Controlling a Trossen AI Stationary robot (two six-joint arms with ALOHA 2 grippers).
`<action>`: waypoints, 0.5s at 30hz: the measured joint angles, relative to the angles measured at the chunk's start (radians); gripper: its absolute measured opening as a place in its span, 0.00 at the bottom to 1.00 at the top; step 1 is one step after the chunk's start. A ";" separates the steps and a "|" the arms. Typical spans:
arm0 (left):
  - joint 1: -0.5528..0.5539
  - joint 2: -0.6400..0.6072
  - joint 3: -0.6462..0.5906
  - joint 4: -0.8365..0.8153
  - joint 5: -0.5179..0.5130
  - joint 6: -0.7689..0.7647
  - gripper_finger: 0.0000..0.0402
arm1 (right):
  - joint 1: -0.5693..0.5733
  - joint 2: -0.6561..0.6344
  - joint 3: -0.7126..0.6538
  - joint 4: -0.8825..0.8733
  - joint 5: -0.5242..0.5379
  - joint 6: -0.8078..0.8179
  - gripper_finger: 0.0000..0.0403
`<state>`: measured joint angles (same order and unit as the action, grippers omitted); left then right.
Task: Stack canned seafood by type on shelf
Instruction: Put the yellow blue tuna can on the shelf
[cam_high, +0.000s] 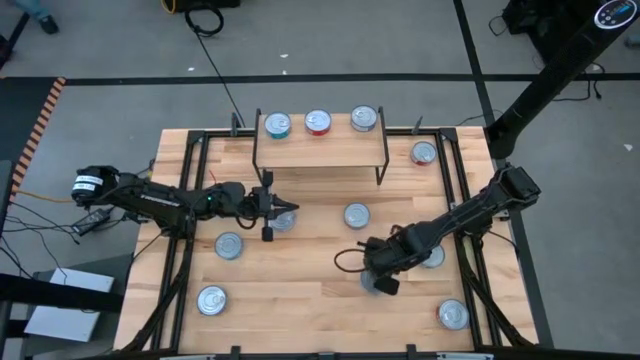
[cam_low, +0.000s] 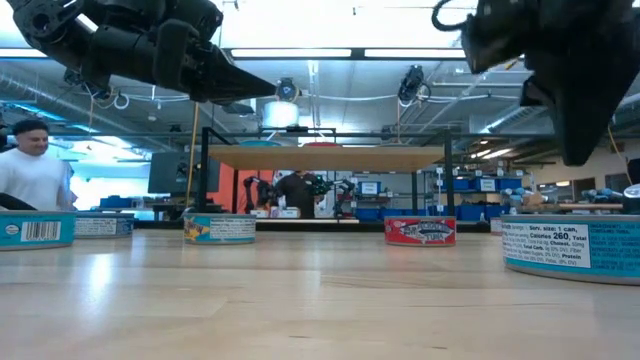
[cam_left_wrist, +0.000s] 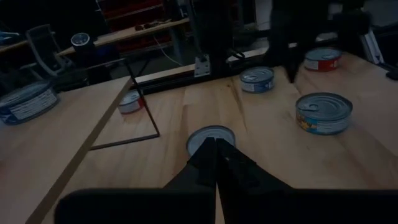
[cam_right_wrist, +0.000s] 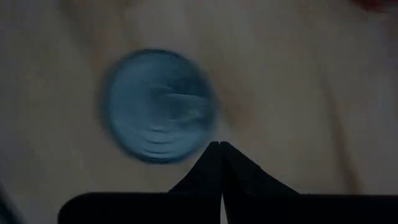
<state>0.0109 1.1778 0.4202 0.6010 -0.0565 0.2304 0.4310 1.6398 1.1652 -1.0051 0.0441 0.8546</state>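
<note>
The light-wood shelf (cam_high: 320, 145) stands at the table's far side, with a teal tin (cam_high: 275, 124), a red tin (cam_high: 318, 122) and a blue tin (cam_high: 364, 119) on top. Several more tins rest on their bases on the tabletop. My left gripper (cam_high: 291, 208) is shut and held almost level above a tin (cam_high: 283, 222) in front of the shelf; in the left wrist view the centre tin's lid (cam_left_wrist: 211, 137) shows just beyond the fingertips (cam_left_wrist: 216, 143). My right gripper (cam_high: 379, 281) is shut and points down above a silver-lidded tin (cam_right_wrist: 158, 106), whose lid is blurred.
Loose tins lie at the table's centre (cam_high: 357, 215), left (cam_high: 229, 245), near left (cam_high: 211, 300), near right (cam_high: 452, 315), right (cam_high: 432, 256) and far right (cam_high: 423, 153). A black frame (cam_high: 185, 200) borders the table. A person (cam_low: 30, 165) stands beyond it.
</note>
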 joint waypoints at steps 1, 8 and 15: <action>0.000 0.000 0.000 0.002 0.003 0.000 0.01 | 0.001 0.000 0.000 -0.033 0.026 0.017 0.02; 0.000 0.000 0.000 0.016 0.009 0.002 0.01 | 0.003 0.000 -0.085 -0.115 0.107 0.085 0.01; 0.000 0.000 0.000 0.003 0.009 0.001 0.01 | 0.052 0.000 -0.172 0.042 0.173 0.153 0.01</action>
<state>0.0109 1.1782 0.4206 0.6042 -0.0471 0.2317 0.4834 1.6402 0.9928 -0.9632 0.2168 1.0075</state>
